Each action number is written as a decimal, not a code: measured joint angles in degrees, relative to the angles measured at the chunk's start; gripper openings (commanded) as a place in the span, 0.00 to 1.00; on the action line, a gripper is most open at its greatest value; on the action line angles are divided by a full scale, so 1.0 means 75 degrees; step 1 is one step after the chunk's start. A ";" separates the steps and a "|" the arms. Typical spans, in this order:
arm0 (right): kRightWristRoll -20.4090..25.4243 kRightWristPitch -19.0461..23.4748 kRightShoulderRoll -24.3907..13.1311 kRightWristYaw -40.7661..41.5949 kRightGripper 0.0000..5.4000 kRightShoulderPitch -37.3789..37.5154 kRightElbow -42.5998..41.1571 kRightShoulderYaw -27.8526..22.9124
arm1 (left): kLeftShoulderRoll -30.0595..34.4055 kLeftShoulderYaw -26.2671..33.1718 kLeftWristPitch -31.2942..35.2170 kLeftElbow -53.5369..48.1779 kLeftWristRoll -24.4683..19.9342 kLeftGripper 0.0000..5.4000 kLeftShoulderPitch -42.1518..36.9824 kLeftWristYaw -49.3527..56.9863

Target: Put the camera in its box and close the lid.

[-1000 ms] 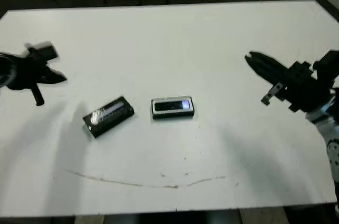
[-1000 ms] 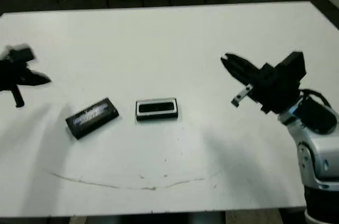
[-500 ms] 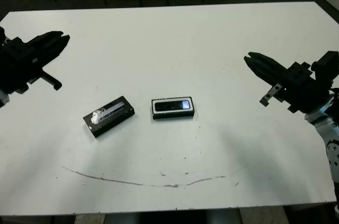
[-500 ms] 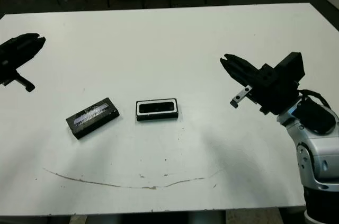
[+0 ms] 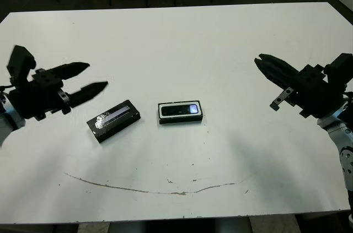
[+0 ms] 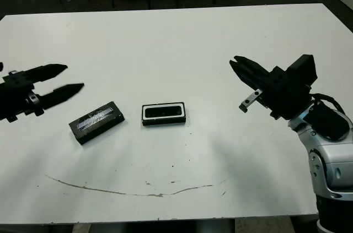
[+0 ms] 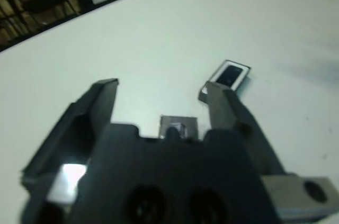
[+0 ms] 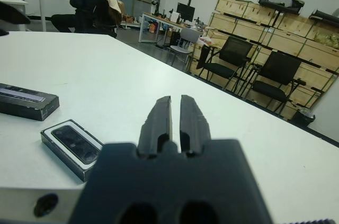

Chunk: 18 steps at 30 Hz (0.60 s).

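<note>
We see the camera (image 5: 180, 110) lying inside the box (image 5: 180, 119), its bluish screen lit at the end nearer our right arm. The box sits near the middle of the white counter (image 5: 182, 45), long side across our view. Just beside it, toward our left arm, the lid (image 5: 113, 120) lies flat on the counter, apart from the box and turned at a slant, its glossy greyish strip facing up.

Our left gripper (image 5: 91, 79) hovers above the counter, near the lid's far left end; its jaws stand wide apart and hold nothing, the tips aimed toward the middle of the counter. In the left wrist view the box with the camera shows just past one finger (image 7: 229, 112).

Our right gripper (image 6: 238, 65) hangs well apart from the box on the other side, pointing inward. Its jaws are closed almost together, with only a thin slit between them, and grip nothing.

A thin brownish curved mark (image 5: 149, 190) runs across the counter close to its near edge. Beyond the counter, the right wrist view shows a seated person (image 8: 83, 1) at a desk, black chairs (image 8: 275, 75) and stacked wooden crates (image 8: 265, 25).
</note>
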 measured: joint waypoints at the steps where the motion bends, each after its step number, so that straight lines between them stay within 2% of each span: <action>1: 0.0000 0.0001 0.0000 0.0000 0.00 0.0002 -0.0001 0.0004 | 0.0008 -0.0063 -0.0038 0.0056 0.0012 0.85 0.0007 -0.0064; 6: -0.0074 0.0004 0.0000 -0.0021 0.00 0.0010 -0.0011 0.0042 | 0.0016 -0.0298 -0.0253 0.0252 0.0021 1.00 0.0032 -0.0413; 18: -0.0119 0.0092 0.0000 -0.0135 0.00 0.0075 -0.0108 0.0076 | 0.0068 -0.0920 -0.0320 0.0694 0.0190 1.00 0.0081 -0.0862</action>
